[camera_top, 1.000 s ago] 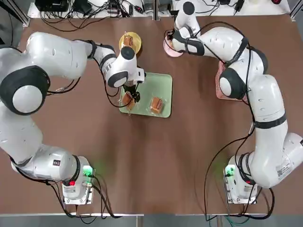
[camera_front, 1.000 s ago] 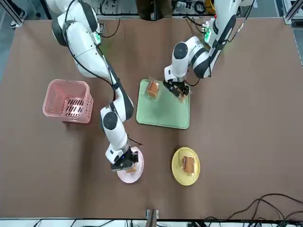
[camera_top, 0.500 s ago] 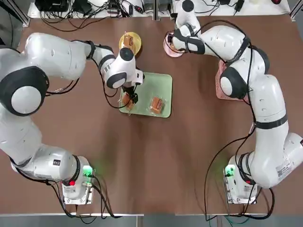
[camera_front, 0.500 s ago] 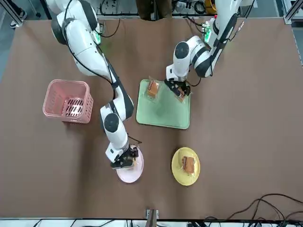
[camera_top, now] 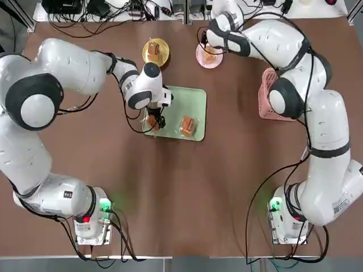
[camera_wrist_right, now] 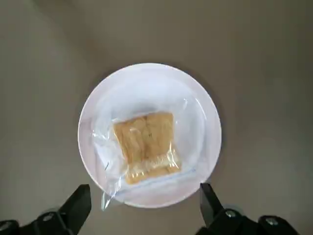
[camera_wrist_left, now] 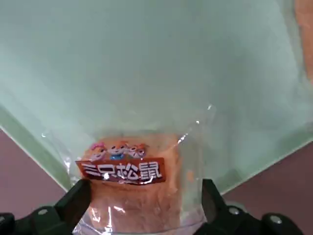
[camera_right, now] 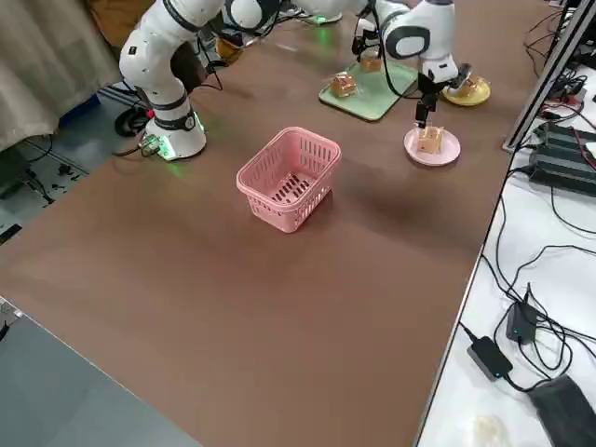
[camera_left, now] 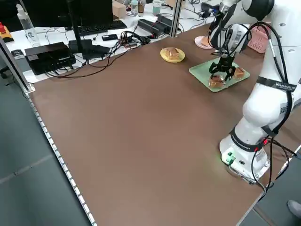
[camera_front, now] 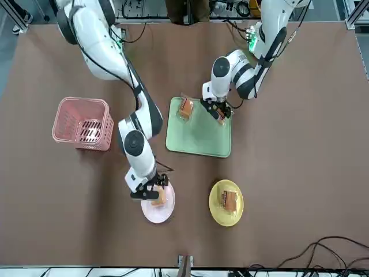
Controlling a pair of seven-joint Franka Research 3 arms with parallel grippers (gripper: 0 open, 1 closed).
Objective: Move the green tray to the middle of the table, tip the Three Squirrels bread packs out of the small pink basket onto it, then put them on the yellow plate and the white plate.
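Brown and bare between its few items, the worktop carries the green tray near its middle, with the small pink basket upright off to the robot's right. One bread pack lies on the white plate, another on the yellow plate, and two more are on the tray. Tipping out looks done; sharing the packs between the plates seems half finished. The right gripper is above the white plate, jaws apart and holding nothing. The left gripper is at a tray corner, its jaws apart on either side of a pack, not visibly clamped. Next, the left jaws should close on the bread rather than loose wrapper, then lift it towards the yellow plate, while the right arm turns to the remaining pack.
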